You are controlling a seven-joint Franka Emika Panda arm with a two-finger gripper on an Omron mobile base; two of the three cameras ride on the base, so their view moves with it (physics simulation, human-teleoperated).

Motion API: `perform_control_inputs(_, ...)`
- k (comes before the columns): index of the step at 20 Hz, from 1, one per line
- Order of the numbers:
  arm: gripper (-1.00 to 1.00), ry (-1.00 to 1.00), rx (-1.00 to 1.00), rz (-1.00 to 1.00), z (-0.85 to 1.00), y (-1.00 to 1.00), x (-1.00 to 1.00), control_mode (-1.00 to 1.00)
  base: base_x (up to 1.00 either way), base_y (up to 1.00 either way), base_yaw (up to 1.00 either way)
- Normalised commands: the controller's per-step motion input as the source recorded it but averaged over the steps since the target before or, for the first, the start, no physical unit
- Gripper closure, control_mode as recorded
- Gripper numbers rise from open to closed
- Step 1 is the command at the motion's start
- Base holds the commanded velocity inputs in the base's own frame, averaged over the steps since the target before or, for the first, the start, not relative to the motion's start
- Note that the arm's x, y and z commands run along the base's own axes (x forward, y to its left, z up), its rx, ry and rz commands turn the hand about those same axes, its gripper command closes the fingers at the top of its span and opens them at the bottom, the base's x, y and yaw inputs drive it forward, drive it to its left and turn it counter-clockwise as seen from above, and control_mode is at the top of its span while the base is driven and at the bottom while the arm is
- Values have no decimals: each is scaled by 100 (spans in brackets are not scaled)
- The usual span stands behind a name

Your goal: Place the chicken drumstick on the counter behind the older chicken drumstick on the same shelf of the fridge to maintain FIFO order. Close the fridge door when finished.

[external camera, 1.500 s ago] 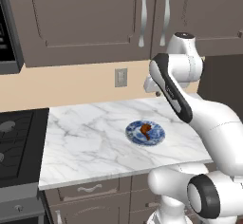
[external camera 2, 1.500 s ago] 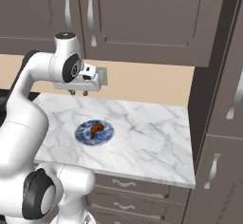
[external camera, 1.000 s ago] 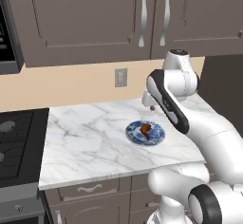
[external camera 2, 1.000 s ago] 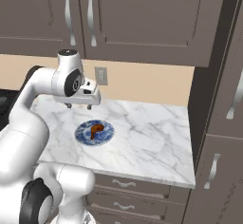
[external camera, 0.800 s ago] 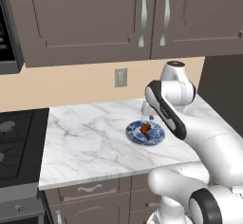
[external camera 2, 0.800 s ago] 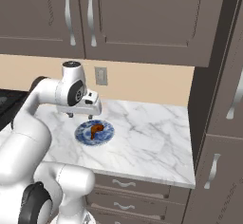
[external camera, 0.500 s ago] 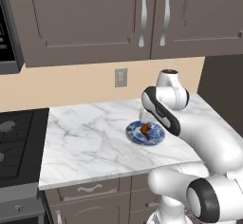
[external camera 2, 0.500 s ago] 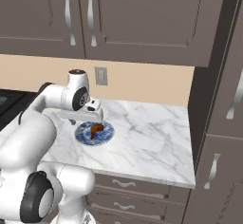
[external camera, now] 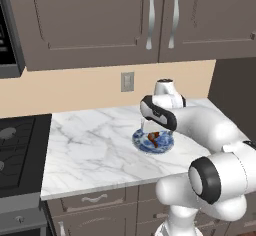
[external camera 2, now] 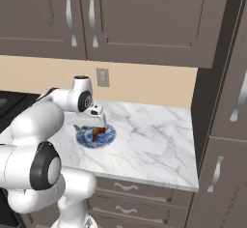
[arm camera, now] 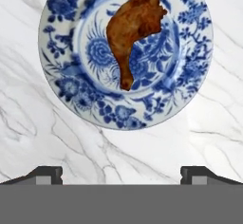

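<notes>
Kitchen corner, left base view: marble counter (external camera: 90, 145) under brown cabinets (external camera: 100, 20), outlet (external camera: 127, 81) on the beige wall, black stove (external camera: 17, 150) far off to the side. Gripper (external camera: 150, 130) hangs low over a blue plate (external camera: 145, 144), and the drumstick (external camera: 155, 139) shows just beside the wrist, lying on the plate. Finger spacing can't be read from this side.

Right base view: arm bends down from the shoulder, gripper (external camera 2: 98, 124) right above the plate (external camera 2: 107, 136). Drumstick (external camera 2: 95, 134) sits directly under the hand, not touching the fingers as far as I can tell.

Hand view: looking straight down. Fingertips (arm camera: 45, 174) sit wide apart at the bottom edge, nothing between them. Plate (arm camera: 66, 90) lies ahead of the tips, and the drumstick (arm camera: 133, 28) is beyond them on the plate's middle, thick end farthest from the tips, bone end pointing back toward them. Bare counter (arm camera: 28, 137) lies between the tips and the plate rim.

Step, by my read: approach for the pick, grasp not yet made. Next move likely needs the hand shifted forward so the meat sits between the open fingers, then down and close on the thick part. Fridge placing and door closing all remain.
</notes>
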Motion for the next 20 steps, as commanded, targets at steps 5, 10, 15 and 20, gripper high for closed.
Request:
perform_control_inputs(5, -100, 0, -1, 0, -35, 0, 13, -100, 0, 0, 0)
perform_control_inputs(10, -100, 0, 0, 0, -27, 0, 12, -100, 0, 0, 0)
perform_control_inputs(15, -100, -1, 0, 0, -29, 0, 23, -100, 0, 0, 0)
perform_control_inputs(20, -100, -1, 0, 0, -27, 0, 25, -100, 0, 0, 0)
